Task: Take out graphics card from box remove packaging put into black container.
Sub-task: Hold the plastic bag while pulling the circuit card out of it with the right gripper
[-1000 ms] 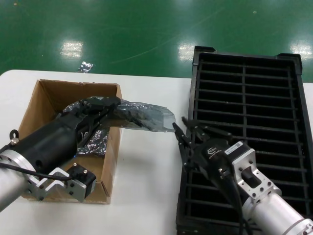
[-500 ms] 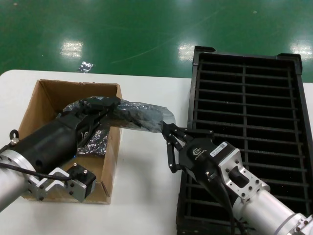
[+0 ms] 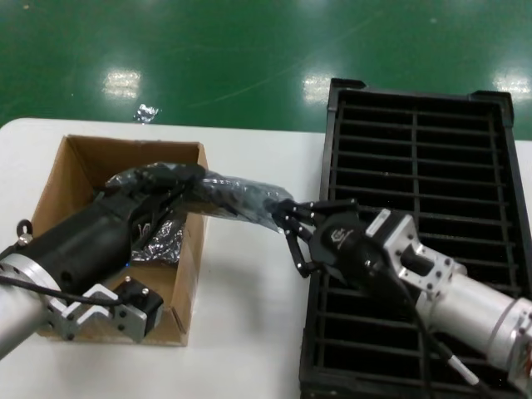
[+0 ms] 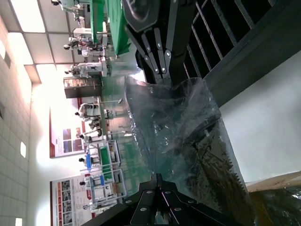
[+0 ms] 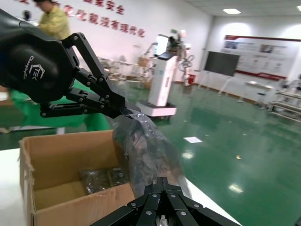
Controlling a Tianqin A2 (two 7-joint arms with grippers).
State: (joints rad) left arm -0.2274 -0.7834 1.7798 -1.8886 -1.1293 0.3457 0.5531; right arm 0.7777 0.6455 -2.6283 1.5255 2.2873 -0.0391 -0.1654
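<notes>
While another bag lies in the box [image 3: 79, 174], both pincers grip the packaging [image 3: 237, 198].

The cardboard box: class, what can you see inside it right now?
Inside the box, another crinkly silver-grey bag lies on the bottom. The left claw holds the packaging above its rim. The arm covers most of the floor, so anything else there cannot be seen.

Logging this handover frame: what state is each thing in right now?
packaging: lifted above the box wall, held at both ends.
left gripper: shut on packaging.
right gripper: shut on the bag's far end.
box: open, another bagged item inside.
black container: visible slots empty.
</notes>
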